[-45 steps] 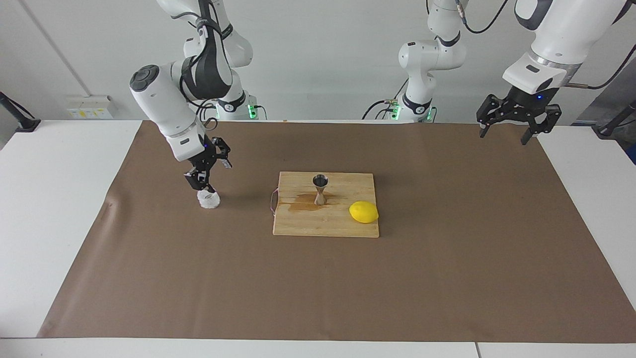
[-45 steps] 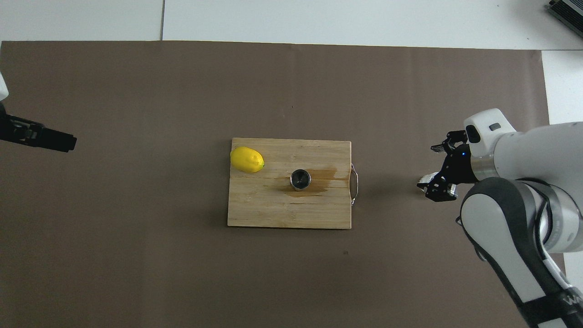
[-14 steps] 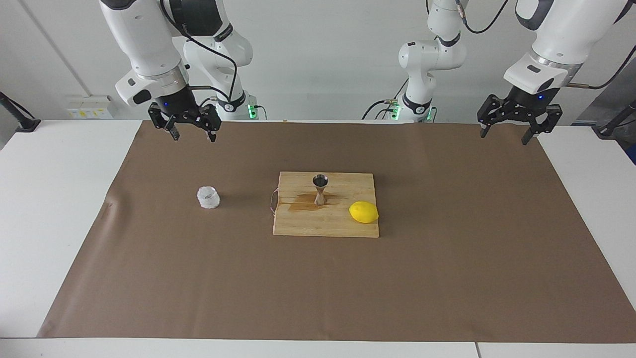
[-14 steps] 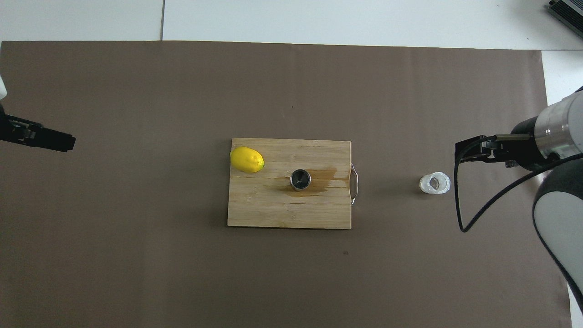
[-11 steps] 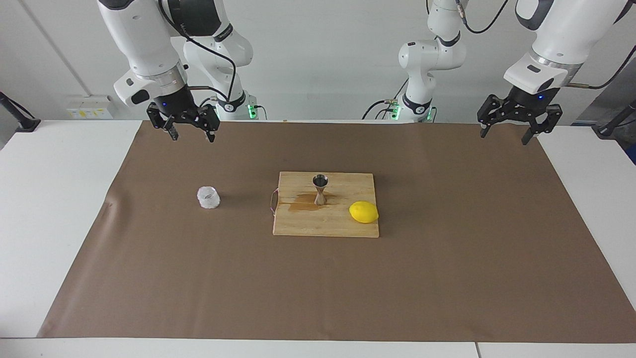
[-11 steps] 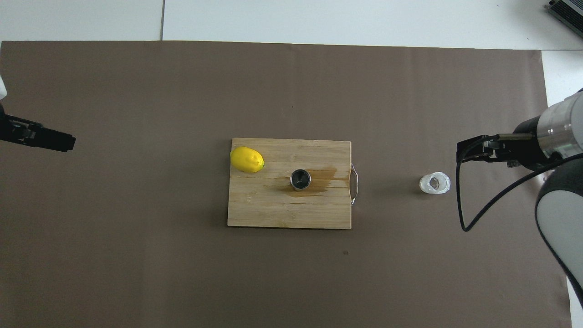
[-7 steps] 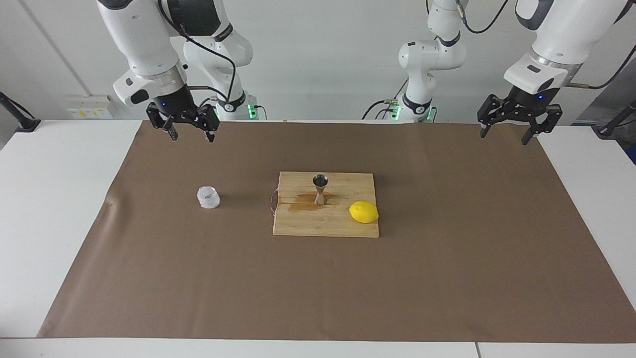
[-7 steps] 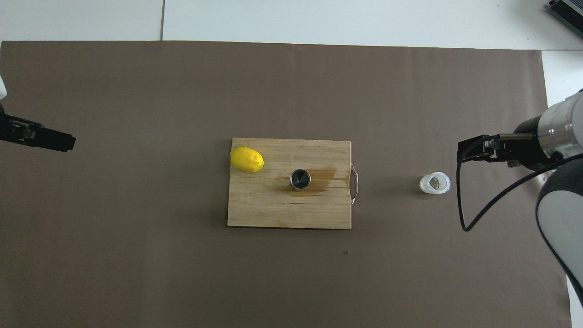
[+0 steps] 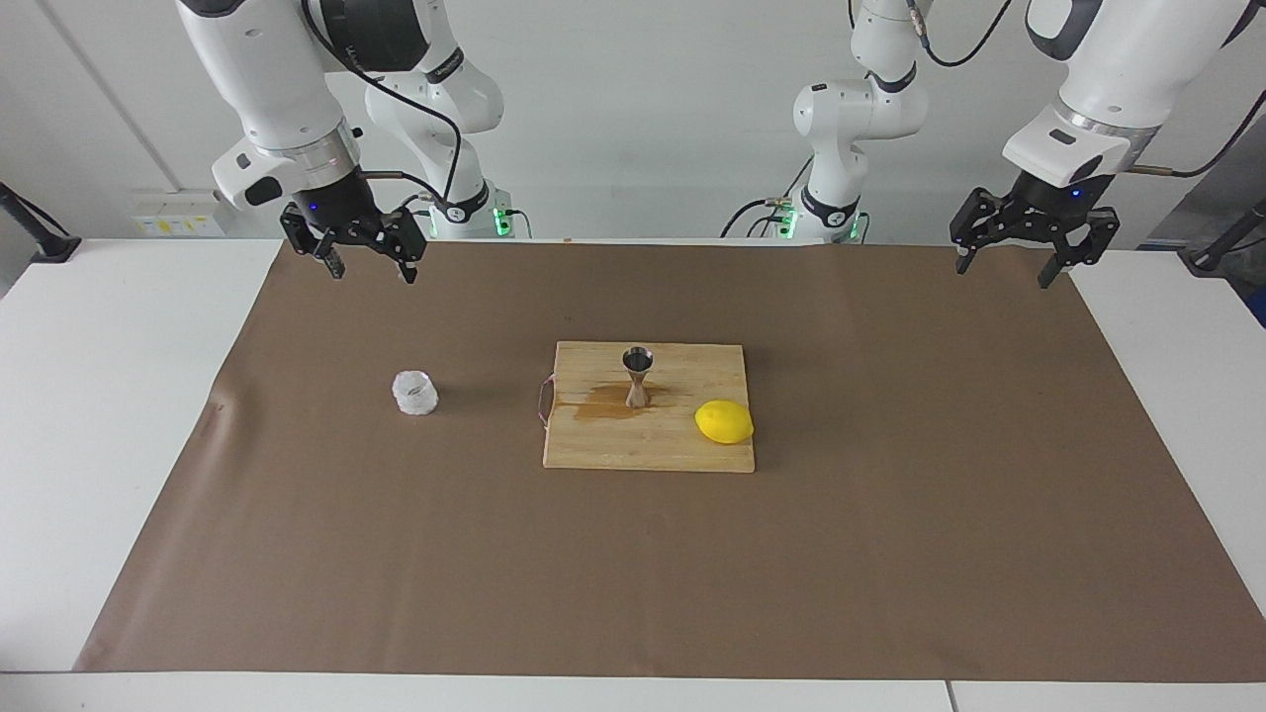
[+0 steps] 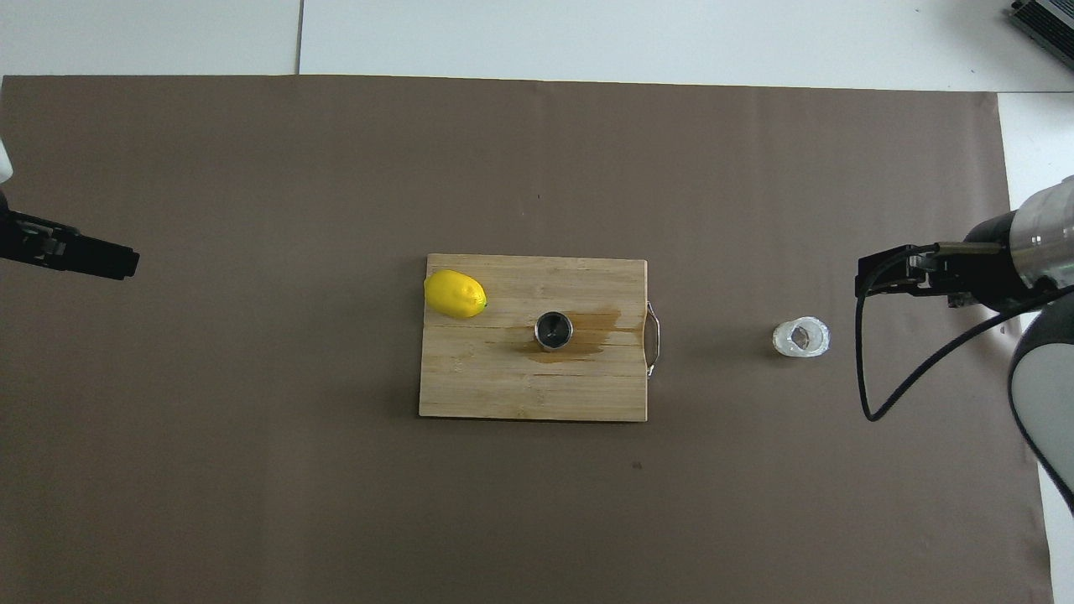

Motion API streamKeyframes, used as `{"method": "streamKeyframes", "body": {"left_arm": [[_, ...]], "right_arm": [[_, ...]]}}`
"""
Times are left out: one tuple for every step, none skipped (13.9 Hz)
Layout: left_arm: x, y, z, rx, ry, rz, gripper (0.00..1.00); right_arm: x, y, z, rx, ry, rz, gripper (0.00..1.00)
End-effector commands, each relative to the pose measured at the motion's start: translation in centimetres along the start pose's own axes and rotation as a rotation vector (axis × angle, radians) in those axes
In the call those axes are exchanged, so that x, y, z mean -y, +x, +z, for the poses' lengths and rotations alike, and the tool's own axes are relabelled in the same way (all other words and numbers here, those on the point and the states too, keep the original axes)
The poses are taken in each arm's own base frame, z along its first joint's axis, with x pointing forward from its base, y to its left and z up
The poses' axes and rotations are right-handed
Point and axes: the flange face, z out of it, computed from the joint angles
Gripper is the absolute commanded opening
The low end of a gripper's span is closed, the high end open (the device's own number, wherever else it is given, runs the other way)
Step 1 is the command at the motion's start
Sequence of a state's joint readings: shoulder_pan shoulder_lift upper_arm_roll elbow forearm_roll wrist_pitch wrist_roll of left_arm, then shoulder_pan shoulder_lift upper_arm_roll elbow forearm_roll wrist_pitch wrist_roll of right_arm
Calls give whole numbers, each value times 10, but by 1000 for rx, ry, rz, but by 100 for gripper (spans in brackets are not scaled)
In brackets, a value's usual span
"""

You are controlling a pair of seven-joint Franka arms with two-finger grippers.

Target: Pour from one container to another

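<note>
The small translucent whitish cup (image 9: pixel 414 393) (image 10: pixel 801 337) stands upright on the brown mat toward the right arm's end, with nothing touching it. The steel hourglass jigger (image 9: pixel 638 377) (image 10: pixel 554 330) stands upright on the wooden cutting board (image 9: pixel 648 450) (image 10: pixel 503 394), in a brown wet patch (image 9: pixel 598 406). My right gripper (image 9: pixel 371 273) (image 10: pixel 866 282) hangs open and empty, high over the mat toward the right arm's end, well clear of the cup. My left gripper (image 9: pixel 1002 274) (image 10: pixel 124 262) waits open and empty over the mat at the left arm's end.
A yellow lemon (image 9: pixel 724 422) (image 10: pixel 455 294) lies on the board's corner toward the left arm's end. The board has a metal handle (image 10: pixel 654 339) on the side facing the cup. The brown mat (image 9: pixel 633 574) covers most of the white table.
The right gripper let go of the cup, rose, and moved out toward the right arm's end; over the last second it drifted a little more toward its own end. The left arm has not moved.
</note>
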State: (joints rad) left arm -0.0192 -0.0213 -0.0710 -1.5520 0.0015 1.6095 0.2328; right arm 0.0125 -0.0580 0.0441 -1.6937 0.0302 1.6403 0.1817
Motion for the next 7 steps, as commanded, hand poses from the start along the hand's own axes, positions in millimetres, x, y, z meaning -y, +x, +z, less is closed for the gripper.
{"method": "streamKeyframes", "body": {"left_arm": [[1, -2, 0, -1, -5, 7, 100], [1, -2, 0, -1, -5, 7, 100], [1, -2, 0, -1, -5, 7, 100], [1, -2, 0, -1, -5, 7, 100], [1, -2, 0, -1, -5, 7, 100], [1, -1, 1, 1, -6, 7, 100], [2, -1, 0, -1, -5, 5, 100]], "right_arm": [[-8, -5, -3, 9, -19, 13, 100], [-7, -5, -2, 10, -20, 11, 100], [-7, -5, -2, 12, -21, 12, 100], [-7, -5, -1, 15, -21, 12, 100], [-7, -5, -1, 16, -22, 12, 100], [-6, -5, 0, 18, -22, 10, 100], [-6, -5, 0, 19, -22, 10, 100]]}}
